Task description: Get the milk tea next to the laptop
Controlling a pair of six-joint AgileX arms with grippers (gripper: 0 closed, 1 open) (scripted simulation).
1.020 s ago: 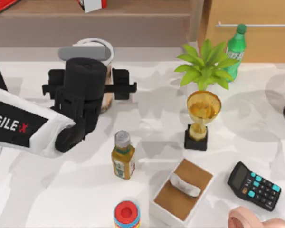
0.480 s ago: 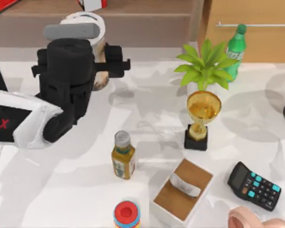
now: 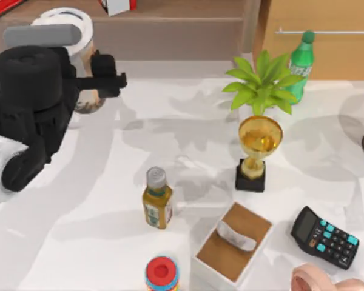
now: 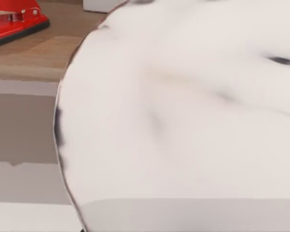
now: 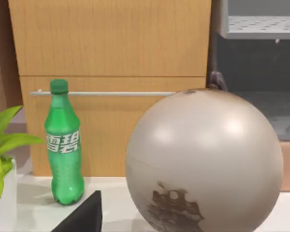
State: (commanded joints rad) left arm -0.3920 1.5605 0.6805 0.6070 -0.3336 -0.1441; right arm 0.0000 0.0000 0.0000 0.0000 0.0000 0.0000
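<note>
Gripping milk tea (image 3: 85,66), left jaws.

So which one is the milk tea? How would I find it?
Look at the far left of the table, where the big black left hand is. The milk tea sits in its grip: a clear cup with a white domed lid and dark pearls at the bottom. The small amber bottle has a grey cap instead.
</note>
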